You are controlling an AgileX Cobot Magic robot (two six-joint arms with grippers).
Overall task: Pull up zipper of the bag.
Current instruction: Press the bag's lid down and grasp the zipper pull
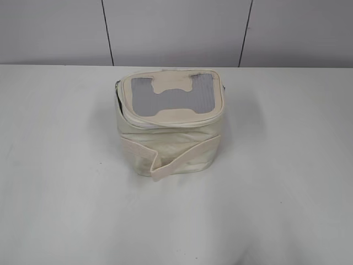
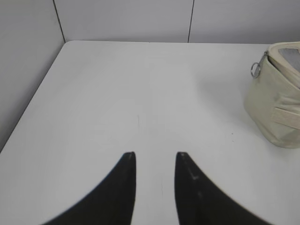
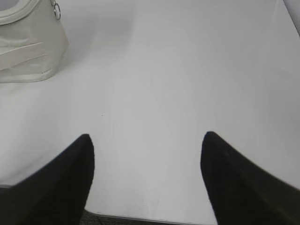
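Observation:
The bag [image 1: 171,121] is a small boxy cream one with a cream top and a grey H-shaped mesh patch, standing mid-table with a wide strap across its front. The zipper [image 1: 165,122] runs round the lid rim, and the lid gapes at the left corner. A silver ring pull [image 2: 255,69] hangs at the bag's corner [image 2: 276,98] in the left wrist view; another ring pull [image 3: 56,10] shows on the bag [image 3: 28,42] in the right wrist view. My left gripper [image 2: 155,155] is open over bare table, well left of the bag. My right gripper [image 3: 146,137] is wide open, well right of it. Neither arm shows in the exterior view.
The white table [image 1: 60,182] stretches all round the bag. A grey panelled wall [image 1: 176,30] backs it. The table's left edge [image 2: 28,112] meets the wall in the left wrist view, and its near edge [image 3: 140,219] lies under the right gripper.

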